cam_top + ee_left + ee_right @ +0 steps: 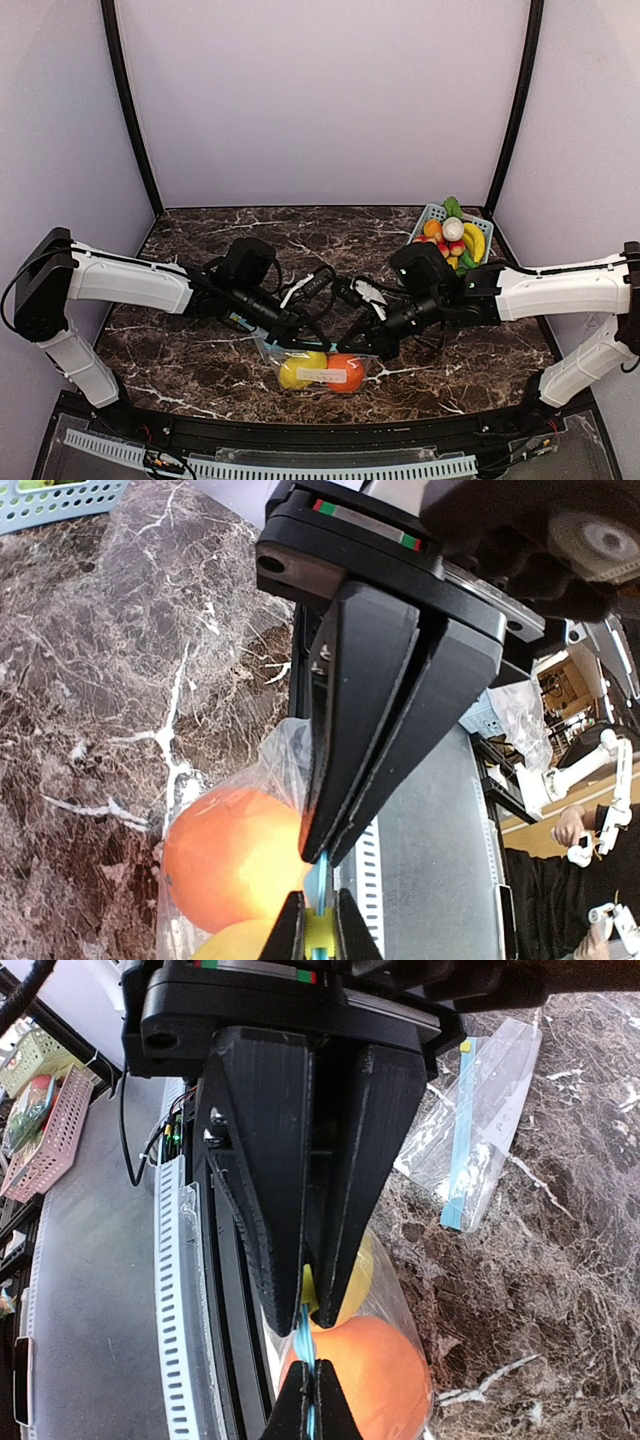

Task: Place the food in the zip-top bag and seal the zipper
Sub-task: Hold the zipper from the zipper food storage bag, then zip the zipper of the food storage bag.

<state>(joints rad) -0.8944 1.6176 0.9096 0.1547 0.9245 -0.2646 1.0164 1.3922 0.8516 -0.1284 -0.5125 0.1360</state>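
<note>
Arms, two. Left gripper (322, 858): jaws together, clamped on the blue zipper strip of the zip-top bag (285, 748). Right gripper (308, 1318): jaws together, clamped on the same strip just beside the left pair, tips nearly meeting. The bag, one in hand, clear, lies on the dark marbled worktop (180, 350) near the front edge, between the two arms. It holds two pieces of food: one yellow oblong (299, 371) and one orange-red ball (346, 372), touching side by side. Basket (428, 213), one, pale blue, far right corner of the worktop; heaped with more toy food in yellow, white, orange, green and red, too crowded to count. Spare bag (480, 1110), one, flat and empty, lying apart from the filled bag.
</note>
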